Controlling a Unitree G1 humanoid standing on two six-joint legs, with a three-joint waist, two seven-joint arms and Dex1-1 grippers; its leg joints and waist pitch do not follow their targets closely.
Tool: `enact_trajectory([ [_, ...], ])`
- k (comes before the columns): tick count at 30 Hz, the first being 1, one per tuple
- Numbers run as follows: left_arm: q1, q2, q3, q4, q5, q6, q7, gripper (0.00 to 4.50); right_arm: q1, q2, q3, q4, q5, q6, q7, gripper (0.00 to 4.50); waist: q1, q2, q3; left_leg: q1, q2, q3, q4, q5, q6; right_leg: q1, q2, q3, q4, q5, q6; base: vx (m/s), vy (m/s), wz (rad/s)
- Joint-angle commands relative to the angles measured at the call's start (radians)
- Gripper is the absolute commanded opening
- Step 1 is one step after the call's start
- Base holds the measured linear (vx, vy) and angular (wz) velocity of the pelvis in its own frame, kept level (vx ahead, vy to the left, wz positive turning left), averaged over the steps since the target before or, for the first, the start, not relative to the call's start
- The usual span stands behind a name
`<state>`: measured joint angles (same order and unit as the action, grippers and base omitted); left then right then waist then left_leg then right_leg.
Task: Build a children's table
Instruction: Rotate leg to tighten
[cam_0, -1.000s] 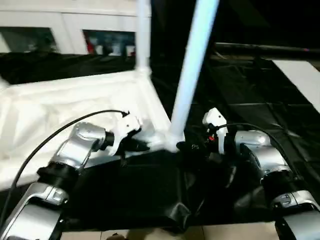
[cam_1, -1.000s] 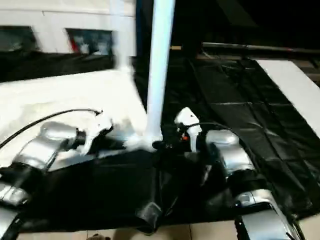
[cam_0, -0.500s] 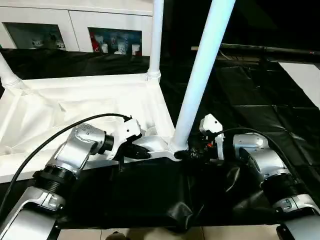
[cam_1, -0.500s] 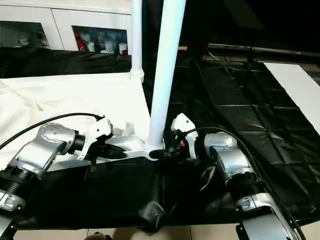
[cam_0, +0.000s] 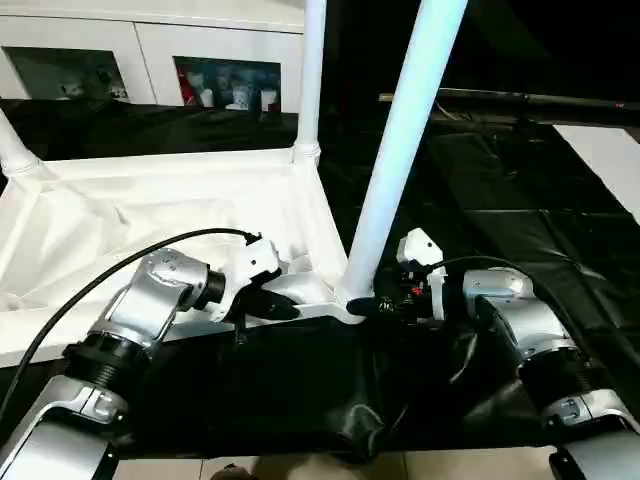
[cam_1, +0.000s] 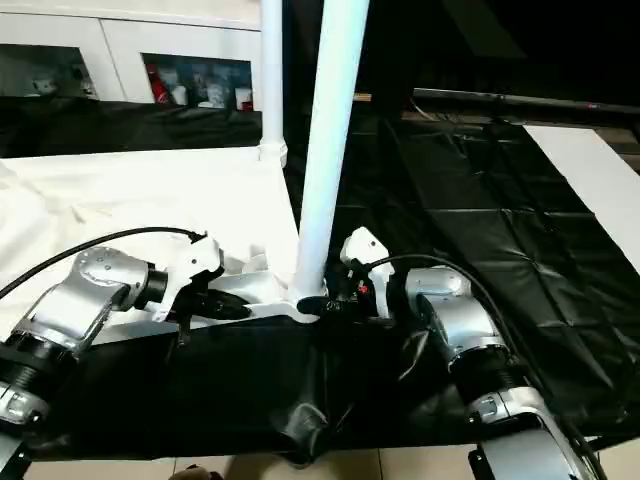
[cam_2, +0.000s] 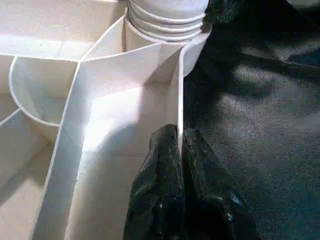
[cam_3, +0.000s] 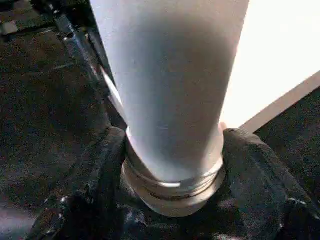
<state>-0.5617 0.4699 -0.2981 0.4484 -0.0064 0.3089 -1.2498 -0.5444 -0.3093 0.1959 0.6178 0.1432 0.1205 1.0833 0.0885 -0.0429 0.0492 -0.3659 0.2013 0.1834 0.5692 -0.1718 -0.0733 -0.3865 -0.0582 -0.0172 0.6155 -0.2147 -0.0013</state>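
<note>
No readable text, label, brand, number or sign is showing on anything in these views.

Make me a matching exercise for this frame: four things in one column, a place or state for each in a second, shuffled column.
Things:
1. left gripper
2. right gripper
3. near leg
4. cabinet

States:
A. standing up from the tabletop's near corner socket
B. fingers on either side of a leg's base
C. behind the tabletop, with glass doors
D. shut on the tabletop's thin side wall

Pairs: 1-D, 2-B, 3-A, 4-C
</note>
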Motion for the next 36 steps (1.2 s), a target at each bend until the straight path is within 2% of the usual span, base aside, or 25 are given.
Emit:
enact_trajectory([
  [1,0.002,-0.044,-0.038,0.027,0.012,0.026,0.029,0.00,-0.013,0.032,-0.023,0.084,-0.054,0.010,-0.173,2.70,-0.004,0.009,-0.054,0.018,0.028,-0.005,-0.061,-0.195,0.006,0.034,-0.068,0.028,-0.065,-0.077,-0.254,0.000,0.000,0.00],
  [2,-0.005,-0.060,-0.031,0.045,0.021,0.025,0.067,0.00,-0.026,0.049,-0.040,0.117,-0.062,0.012,-0.245,2.70,-0.008,0.007,-0.052,0.019,0.028,-0.009,-0.066,-0.236,-0.013,0.036,-0.070,0.028,-0.073,-0.166,-0.236,0.000,0.000,0.00],
  [3,-0.019,-0.084,-0.021,0.074,0.031,0.025,0.121,0.00,-0.041,0.073,-0.062,0.155,-0.067,0.017,-0.339,2.70,-0.010,0.008,-0.050,0.018,0.028,-0.009,-0.067,-0.250,-0.022,0.035,-0.072,0.029,-0.074,-0.200,-0.227,-0.063,0.001,-0.06],
  [4,-0.040,-0.119,-0.008,0.116,0.043,0.030,0.195,0.00,-0.061,0.107,-0.094,0.202,-0.069,0.032,-0.468,2.70,-0.017,0.010,-0.045,0.024,0.027,-0.011,-0.071,-0.290,-0.042,0.027,-0.072,0.030,-0.083,-0.280,-0.208,0.000,0.000,0.00],
  [5,-0.040,-0.119,-0.008,0.116,0.043,0.030,0.195,0.00,-0.061,0.107,-0.094,0.202,-0.069,0.032,-0.468,2.70,-0.022,0.009,-0.046,0.027,0.027,-0.016,-0.073,-0.319,-0.059,0.026,-0.074,0.029,-0.087,-0.348,-0.190,-0.052,0.003,-0.05],
  [6,-0.069,-0.165,0.010,0.172,0.056,0.035,0.291,0.00,-0.083,0.149,-0.137,0.252,-0.056,0.048,-0.608,2.69,-0.023,0.009,-0.048,0.028,0.026,-0.017,-0.073,-0.325,-0.063,0.025,-0.074,0.029,-0.088,-0.363,-0.182,0.000,0.000,0.00],
  [7,-0.069,-0.165,0.010,0.172,0.056,0.035,0.291,0.00,-0.083,0.149,-0.137,0.252,-0.056,0.048,-0.608,2.69,-0.026,0.009,-0.050,0.029,0.026,-0.017,-0.072,-0.325,-0.066,0.022,-0.074,0.031,-0.090,-0.355,-0.177,0.000,0.000,0.00],
  [8,-0.109,-0.219,0.029,0.242,0.067,0.028,0.401,0.00,-0.099,0.199,-0.182,0.283,-0.019,0.035,-0.697,2.69,-0.029,0.017,-0.049,0.027,0.028,-0.015,-0.072,-0.327,-0.062,0.023,-0.072,0.032,-0.091,-0.329,-0.181,0.000,0.000,0.00],
  [9,-0.134,-0.249,0.039,0.283,0.073,0.013,0.467,0.00,-0.107,0.225,-0.199,0.295,-0.006,0.034,-0.744,2.69,-0.029,0.014,-0.049,0.027,0.025,-0.014,-0.070,-0.324,-0.062,0.019,-0.072,0.033,-0.093,-0.322,-0.178,0.000,0.000,0.00],
  [10,-0.158,-0.276,0.048,0.320,0.078,0.002,0.527,0.00,-0.118,0.248,-0.208,0.309,-0.005,0.027,-0.801,2.69,-0.028,0.017,-0.052,0.032,0.023,-0.015,-0.069,-0.326,-0.061,0.018,-0.070,0.033,-0.092,-0.312,-0.179,0.000,0.000,0.00],
  [11,-0.183,-0.304,0.055,0.356,0.083,-0.011,0.581,0.00,-0.130,0.269,-0.211,0.326,-0.011,0.018,-0.861,2.68,-0.025,0.026,-0.053,0.035,0.022,-0.013,-0.066,-0.323,-0.061,0.015,-0.070,0.035,-0.091,-0.295,-0.183,0.000,0.000,0.00],
  [12,-0.183,-0.304,0.055,0.356,0.083,-0.011,0.581,0.00,-0.130,0.269,-0.211,0.326,-0.011,0.018,-0.862,2.68,-0.026,0.021,-0.052,0.035,0.022,-0.011,-0.066,-0.327,-0.057,0.013,-0.067,0.034,-0.095,-0.293,-0.183,0.000,0.000,0.00],
  [13,-0.195,-0.319,0.054,0.373,0.085,-0.017,0.592,0.00,-0.140,0.284,-0.210,0.336,-0.011,0.016,-0.876,2.68,-0.022,0.019,-0.054,0.029,0.021,-0.012,-0.066,-0.313,-0.046,0.021,-0.068,0.034,-0.091,-0.267,-0.185,0.000,0.000,0.00],
  [15,-0.204,-0.331,0.046,0.387,0.094,-0.022,0.594,0.00,-0.150,0.300,-0.208,0.342,-0.012,0.014,-0.884,2.68,-0.022,0.025,-0.057,0.020,0.021,-0.013,-0.067,-0.280,-0.034,0.028,-0.069,0.032,-0.087,-0.222,-0.183,0.000,0.000,0.00],
  [16,-0.207,-0.334,0.040,0.390,0.097,-0.022,0.582,0.00,-0.151,0.304,-0.199,0.335,-0.017,0.008,-0.865,2.68,-0.021,0.032,-0.058,0.019,0.021,-0.013,-0.065,-0.260,-0.027,0.028,-0.068,0.032,-0.084,-0.184,-0.187,0.000,0.000,0.00],
  [20,-0.212,-0.335,0.029,0.415,0.114,-0.039,0.549,0.00,-0.151,0.306,-0.209,0.321,-0.006,-0.037,-0.799,2.68,-0.022,0.032,-0.061,0.015,0.019,-0.010,-0.063,-0.232,-0.010,0.034,-0.066,0.031,-0.080,-0.123,-0.203,0.000,0.000,0.00],
  [22,-0.202,-0.318,0.018,0.410,0.115,-0.051,0.511,0.00,-0.134,0.278,-0.197,0.280,-0.006,-0.064,-0.712,3.38,-0.019,0.030,-0.063,0.015,0.021,-0.010,-0.061,-0.223,-0.002,0.037,-0.067,0.030,-0.080,-0.111,-0.209,0.000,0.000,0.00],
  [25,-0.201,-0.302,0.007,0.427,0.114,-0.078,0.474,0.00,-0.119,0.240,-0.172,0.241,-0.011,-0.076,-0.631,3.40,-0.016,0.028,-0.062,0.011,0.022,-0.010,-0.061,-0.198,0.016,0.041,-0.067,0.028,-0.075,-0.067,-0.217,0.000,0.000,0.00],
  [26,-0.199,-0.297,0.004,0.428,0.113,-0.084,0.462,0.00,-0.116,0.230,-0.166,0.231,-0.010,-0.074,-0.612,3.66,-0.016,0.023,-0.062,0.010,0.022,-0.009,-0.061,-0.192,0.022,0.042,-0.067,0.028,-0.075,-0.060,-0.220,0.000,0.000,0.00],
  [28,-0.181,-0.263,-0.007,0.401,0.113,-0.096,0.407,0.00,-0.099,0.172,-0.135,0.176,-0.001,-0.053,-0.483,3.83,-0.014,0.019,-0.062,0.008,0.021,-0.009,-0.059,-0.187,0.033,0.045,-0.068,0.028,-0.074,-0.066,-0.223,0.000,0.000,0.00],
  [29,-0.179,-0.261,-0.007,0.399,0.112,-0.095,0.404,0.00,-0.097,0.167,-0.132,0.171,-0.002,-0.051,-0.472,3.86,-0.016,0.022,-0.061,0.007,0.024,-0.009,-0.060,-0.190,0.037,0.044,-0.070,0.028,-0.076,-0.072,-0.221,0.000,0.000,0.00],
  [30,-0.169,-0.243,-0.007,0.384,0.109,-0.092,0.379,0.00,-0.081,0.123,-0.097,0.136,-0.013,-0.048,-0.384,3.86,-0.017,0.015,-0.061,0.008,0.024,-0.009,-0.059,-0.187,0.038,0.046,-0.069,0.027,-0.077,-0.074,-0.221,0.000,0.000,0.00],
  [33,-0.153,-0.213,-0.009,0.358,0.103,-0.110,0.316,0.00,-0.055,0.047,-0.038,0.099,-0.058,-0.088,-0.262,4.13,-0.017,0.017,-0.058,0.011,0.026,-0.007,-0.057,-0.195,0.046,0.040,-0.070,0.027,-0.080,-0.101,-0.227,0.000,0.000,0.00],
  [34,-0.141,-0.193,-0.015,0.336,0.093,-0.132,0.260,0.00,-0.045,0.013,-0.022,0.084,-0.069,-0.105,-0.204,4.13,-0.016,0.013,-0.058,0.010,0.028,-0.008,-0.058,-0.201,0.047,0.042,-0.073,0.026,-0.080,-0.116,-0.229,0.000,0.000,0.00],
  [36,-0.128,-0.168,-0.024,0.309,0.083,-0.141,0.200,0.00,-0.046,-0.011,-0.022,0.080,-0.070,-0.120,-0.168,4.13,-0.015,0.016,-0.058,0.009,0.029,-0.009,-0.059,-0.198,0.046,0.040,-0.074,0.027,-0.078,-0.123,-0.229,0.000,0.000,0.00],
])
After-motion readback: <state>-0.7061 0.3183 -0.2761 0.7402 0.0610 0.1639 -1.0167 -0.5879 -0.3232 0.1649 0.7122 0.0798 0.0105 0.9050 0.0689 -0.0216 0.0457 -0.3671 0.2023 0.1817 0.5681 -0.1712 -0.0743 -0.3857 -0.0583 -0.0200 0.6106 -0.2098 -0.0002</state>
